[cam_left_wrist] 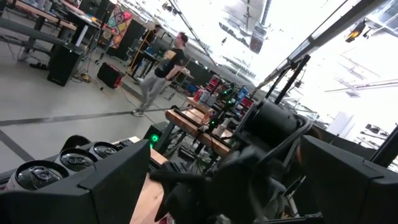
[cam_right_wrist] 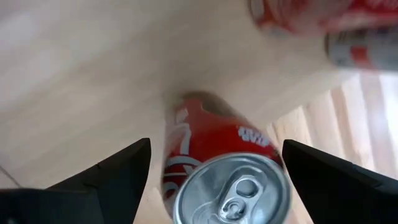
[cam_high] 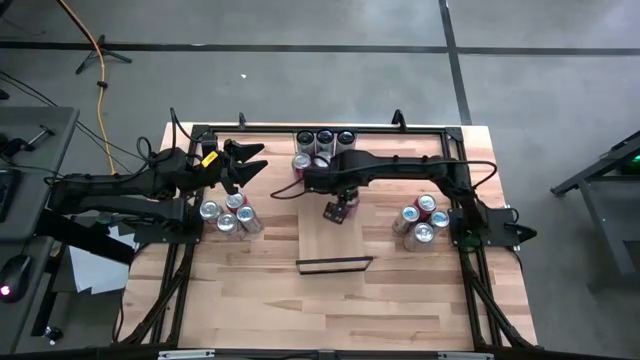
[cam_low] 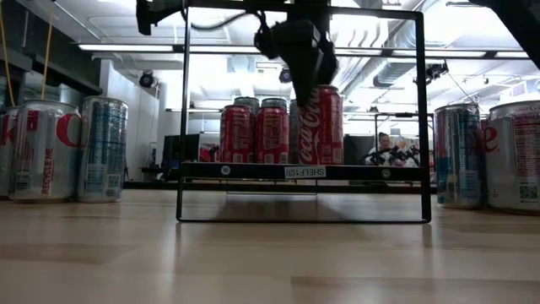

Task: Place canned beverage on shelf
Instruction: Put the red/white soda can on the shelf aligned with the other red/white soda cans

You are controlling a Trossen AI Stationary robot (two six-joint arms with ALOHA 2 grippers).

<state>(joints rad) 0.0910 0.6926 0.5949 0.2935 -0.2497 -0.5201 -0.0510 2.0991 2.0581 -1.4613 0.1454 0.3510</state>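
Note:
A red cola can (cam_right_wrist: 221,168) stands upright on its base on the pale shelf (cam_high: 335,240), also in the low view (cam_low: 319,127). My right gripper (cam_right_wrist: 214,168) is open just above it, pointing down, one finger on either side of the can's top, with a gap at each side. In the high view it is over the shelf's middle (cam_high: 340,208). My left gripper (cam_high: 255,160) is open and empty, raised at the table's far left. The shelf's black lip (cam_high: 335,264) is at its near end.
Several more cans (cam_high: 322,142) stand at the shelf's far end. Silver-and-red cans stand in groups on the table, one left of the shelf (cam_high: 228,212) and one right of it (cam_high: 422,222). A black frame (cam_low: 179,110) carries the shelf. People show in the room beyond.

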